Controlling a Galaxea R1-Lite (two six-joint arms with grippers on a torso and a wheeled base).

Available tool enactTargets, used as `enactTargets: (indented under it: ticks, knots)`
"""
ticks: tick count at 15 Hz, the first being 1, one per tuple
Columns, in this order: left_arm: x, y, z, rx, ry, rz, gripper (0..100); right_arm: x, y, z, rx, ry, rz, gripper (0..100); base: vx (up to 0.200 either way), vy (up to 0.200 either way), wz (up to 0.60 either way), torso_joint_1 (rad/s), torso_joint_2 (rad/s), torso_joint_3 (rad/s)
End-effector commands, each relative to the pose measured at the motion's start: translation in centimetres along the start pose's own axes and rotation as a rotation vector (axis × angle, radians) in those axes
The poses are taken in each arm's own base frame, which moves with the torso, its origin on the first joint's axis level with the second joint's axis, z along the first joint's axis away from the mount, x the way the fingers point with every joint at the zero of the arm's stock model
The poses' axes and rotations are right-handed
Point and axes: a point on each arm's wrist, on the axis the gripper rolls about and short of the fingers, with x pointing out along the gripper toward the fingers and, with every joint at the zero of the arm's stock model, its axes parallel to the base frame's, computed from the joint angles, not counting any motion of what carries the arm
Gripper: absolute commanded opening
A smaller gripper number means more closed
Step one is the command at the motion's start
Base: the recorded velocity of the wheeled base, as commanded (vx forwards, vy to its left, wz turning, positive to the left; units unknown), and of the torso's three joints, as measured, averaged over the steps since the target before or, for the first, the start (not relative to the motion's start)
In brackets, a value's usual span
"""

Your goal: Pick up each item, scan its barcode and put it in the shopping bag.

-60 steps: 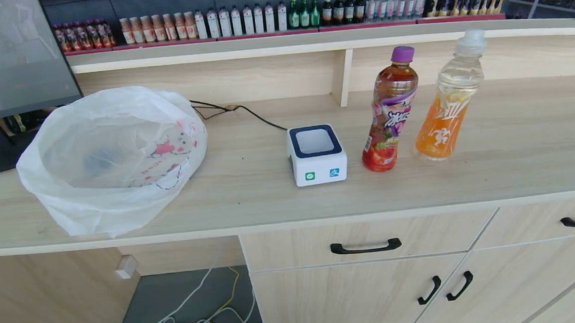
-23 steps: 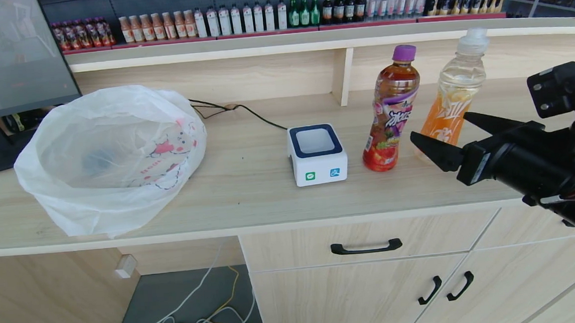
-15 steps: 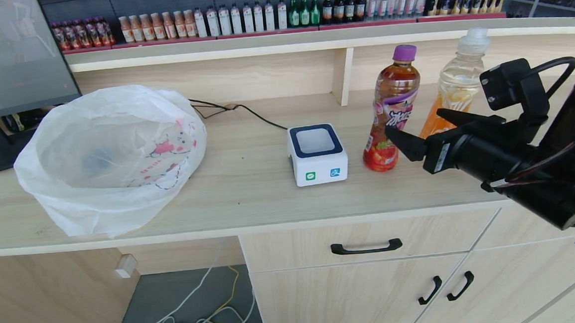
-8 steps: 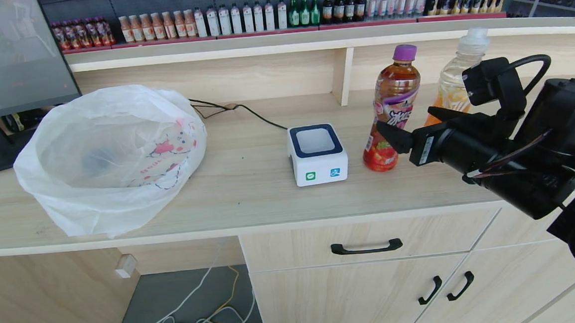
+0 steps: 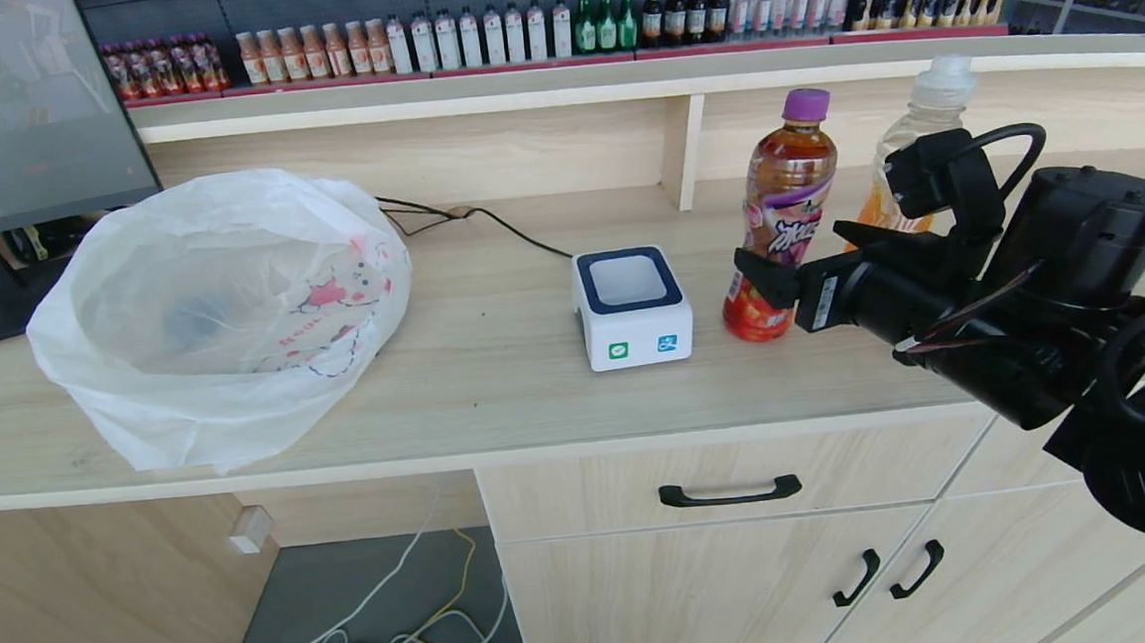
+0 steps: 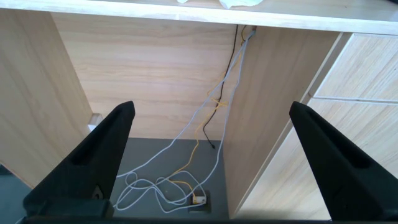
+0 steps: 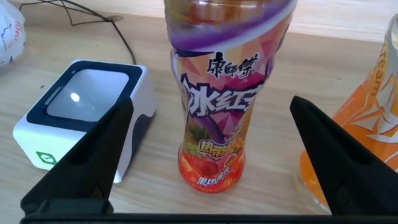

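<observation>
Pale wooden shop counter (image 5: 498, 396), drink shelves (image 5: 515, 37) along the back wall. Standing upright on it, right of the white scanner (image 5: 629, 308): red tea bottle (image 5: 782, 199) with a purple cap and, just beside that and farther right, orange bottle (image 5: 923, 116). Shopping bag (image 5: 224, 313) well apart at the left end, mouth open.

Right gripper (image 5: 793, 253) spread wide and holding nothing, straddling the lower half of the red tea bottle with one finger to each side. Seen from the right wrist, bottle centred with a gap on both sides; no telling whether either finger touches yet. Left gripper (image 6: 208, 168) likewise spread wide and empty, down below the counter edge, facing a cabinet recess with loose cables (image 6: 186, 180).

Likely trouble:
- Closing off-centre and pushing the tall, narrow bottle over before getting a two-sided hold.
- Clipping the orange bottle with the far finger, given so little room between the two.
- Toppling either one toward the scanner.
- Slipping on the glossy label if gripped too lightly.

Hard to make out:
- Barcode at the left edge of the red tea label, only a small patch from the head.
- Orange bottle, mostly hidden behind the right arm from the head, cut off at the edge from the wrist.
- Purple cap, cut off in the right wrist view.
- Dark bluish shape through the bag's plastic, impossible to identify.
</observation>
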Motion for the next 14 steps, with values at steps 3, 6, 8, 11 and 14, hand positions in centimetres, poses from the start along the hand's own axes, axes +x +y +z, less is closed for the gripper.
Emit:
enactTargets:
  ticks: [3,6,8,11,14]
  knots:
    - [0.0,0.0,0.0,-0.001,0.0,0.0,100,0.9,0.1,-0.2,0.0,-0.003,-0.004,100,0.0,0.0,0.0,0.0,0.0,0.0]
    - [0.0,0.0,0.0,-0.001,0.0,0.0,100,1.8,-0.2,-0.3,-0.001,-0.005,-0.016,100,0.0,0.0,0.0,0.0,0.0,0.0]
    - [0.0,0.0,0.0,-0.001,0.0,0.0,100,2.4,-0.3,-0.4,-0.001,-0.01,-0.021,100,0.0,0.0,0.0,0.0,0.0,0.0]
    - [0.0,0.0,0.0,-0.001,0.0,0.002,100,3.0,-0.2,-0.8,-0.001,-0.004,-0.022,100,0.0,0.0,0.0,0.0,0.0,0.0]
    - [0.0,0.0,0.0,-0.001,0.0,0.0,100,3.9,-0.8,-0.9,-0.004,-0.009,-0.044,100,0.0,0.0,0.0,0.0,0.0,0.0]
